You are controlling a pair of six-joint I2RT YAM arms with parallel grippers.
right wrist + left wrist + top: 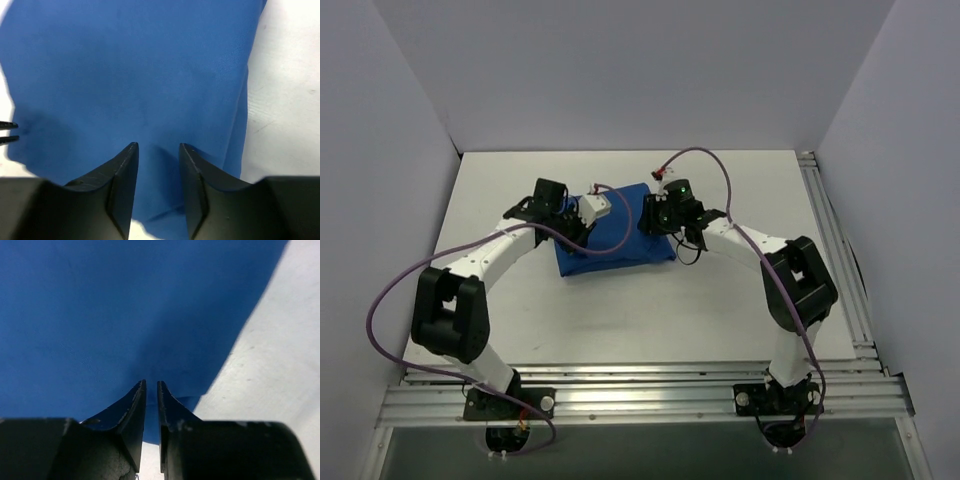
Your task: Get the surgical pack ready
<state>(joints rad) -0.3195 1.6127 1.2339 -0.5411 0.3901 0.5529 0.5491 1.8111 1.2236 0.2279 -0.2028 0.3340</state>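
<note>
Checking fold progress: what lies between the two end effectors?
The blue parcel, between left end effector and right end effector; the top view shows it.

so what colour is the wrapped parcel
The parcel is plain royal blue; right wrist view shows it best.

Surgical pack (615, 238): lies on the desk (620, 320) near its middle, ahead of both arm bases and between the two arms. Left end effector (151, 384): at the pack's left end, over the cloth, with the desk just beside it. Right end effector (159, 145): at the pack's right end, facing the left one across the pack.
</note>
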